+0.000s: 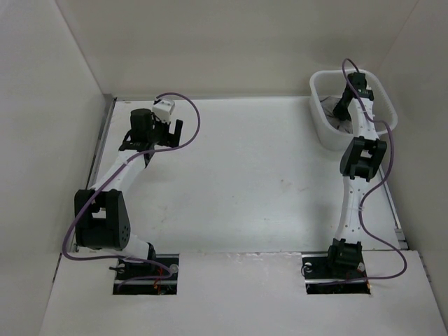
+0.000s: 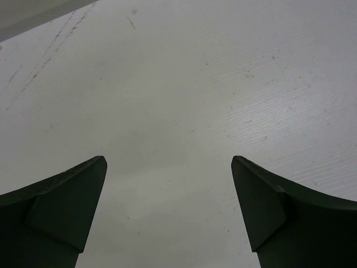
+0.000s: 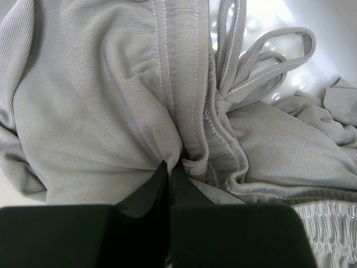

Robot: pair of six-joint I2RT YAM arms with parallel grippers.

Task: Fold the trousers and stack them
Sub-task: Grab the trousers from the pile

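where the right arm reaches into the white tub [image 1: 323, 131] at the far right corner of the counter [image 1: 266, 175], the right tool [image 3: 170, 167] is clenched, its two dark fingers pressed together with a fold of the trousers [image 3: 95, 106] pinched between their tips. the grey ribbed cloth lies bunched in the tub, heaped directly ahead of and around the fingertips, and it puckers toward the point of the grip. a stitched seam runs down the cloth to just beside the tips, and the drawstring [image 3: 262, 56] loops off to the right of them against the tub's white floor. a gathered elastic band shows at the lower right edge of the wrist view. well apart, on the left side of the counter, the left tool [image 2: 168, 161] is released, its fingers spread wide with the counter's white surface showing between them.
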